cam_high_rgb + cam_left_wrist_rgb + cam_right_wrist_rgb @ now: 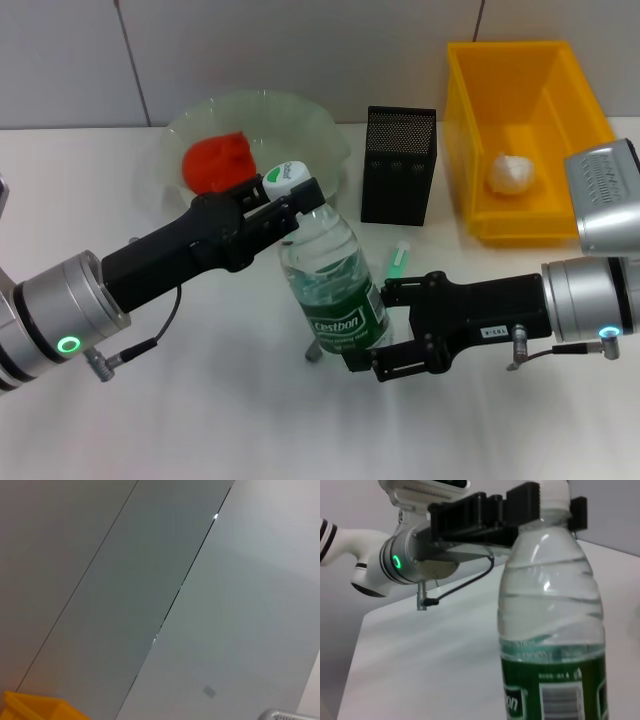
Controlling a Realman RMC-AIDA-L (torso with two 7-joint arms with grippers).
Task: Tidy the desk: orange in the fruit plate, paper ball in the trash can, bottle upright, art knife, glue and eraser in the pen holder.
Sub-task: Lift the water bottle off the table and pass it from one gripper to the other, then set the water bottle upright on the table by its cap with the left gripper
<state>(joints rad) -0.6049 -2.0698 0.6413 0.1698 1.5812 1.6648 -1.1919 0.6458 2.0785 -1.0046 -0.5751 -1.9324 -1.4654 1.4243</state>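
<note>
A clear bottle point(330, 270) with a green label is held nearly upright above mid-table. My left gripper point(295, 195) is shut on its neck just under the white cap, which the right wrist view also shows on the bottle point(550, 630). My right gripper point(375, 328) is open, with its fingers on either side of the bottle's lower part. The orange point(218, 160) lies in the glass fruit plate point(320, 125). The paper ball point(511, 172) sits in the yellow trash can point(470, 130). A green and white glue stick point(400, 258) lies in front of the black mesh pen holder point(398, 165). The art knife and eraser do not show.
A small grey thing point(313, 350) pokes out by the bottle's base; I cannot tell what it is. The left wrist view shows only the wall, a corner of the yellow trash can point(30, 707) and a bit of my grey right arm. Bare white table lies along the front.
</note>
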